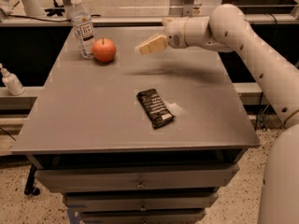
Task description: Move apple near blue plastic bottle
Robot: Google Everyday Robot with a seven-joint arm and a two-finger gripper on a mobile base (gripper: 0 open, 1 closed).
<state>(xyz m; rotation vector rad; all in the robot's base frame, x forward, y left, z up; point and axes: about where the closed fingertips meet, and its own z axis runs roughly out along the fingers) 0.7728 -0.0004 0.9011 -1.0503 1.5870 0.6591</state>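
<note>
Bottle and fruit are together: you see the blue plastic bottle (82, 29) at the far left corner of the counter (93, 120), with the apple (104, 50) just beside it. Further right the gripper (152, 45) hovers near the far edge, apart from the apple; whether it is open or closed cannot be told. From it, the apple lies toward the left edge.

Arm (247, 41) ext'd horiz., claw (150, 45) hangs mid-air.
</note>
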